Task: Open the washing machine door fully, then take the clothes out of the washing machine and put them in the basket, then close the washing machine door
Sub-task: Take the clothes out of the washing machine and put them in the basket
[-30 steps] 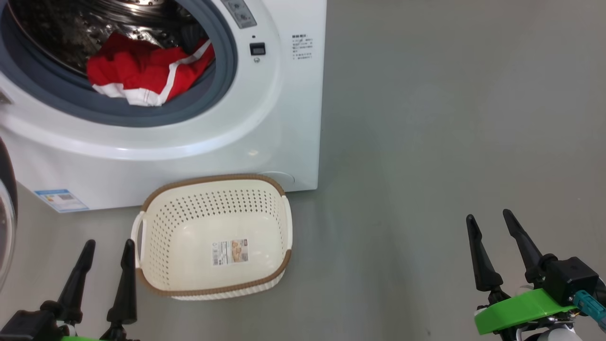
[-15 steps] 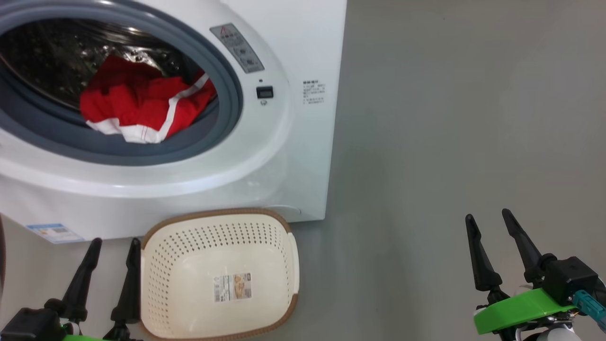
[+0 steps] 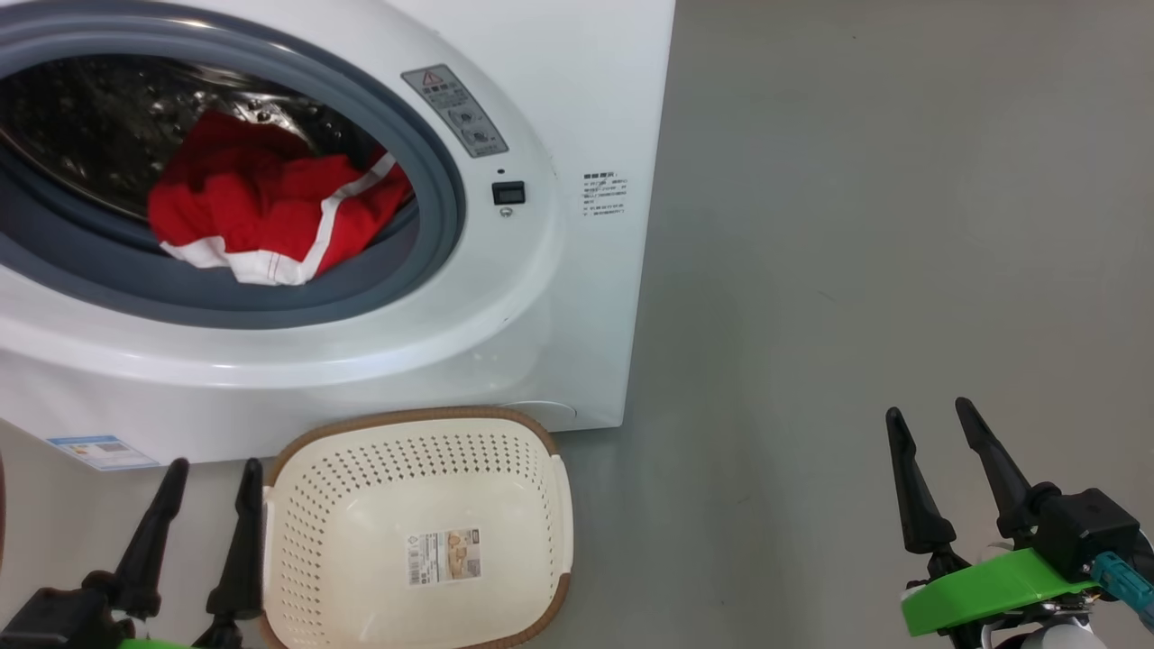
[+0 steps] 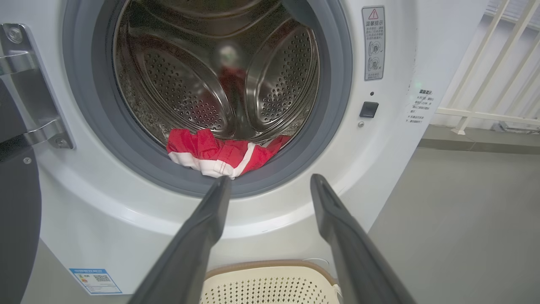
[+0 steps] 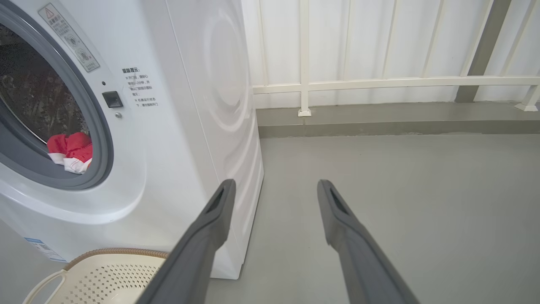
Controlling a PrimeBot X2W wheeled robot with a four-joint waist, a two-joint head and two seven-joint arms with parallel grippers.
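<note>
Black-rimmed round door (image 4: 17, 219) is hanging open left of the white front-loading washing machine (image 3: 577, 297). Left gripper (image 3: 215, 467) is hovering before it, jaws wide (empty). Red white-striped clothes (image 3: 261, 212) are lying in its drum; cream perforated plastic basket (image 3: 406, 419) is sitting at its foot. Right gripper (image 3: 929, 410) is hovering to its right, jaws wide.

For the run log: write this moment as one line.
door: open | clothes: in washer | basket: empty, before washer | left gripper: open, empty | right gripper: open, empty
</note>
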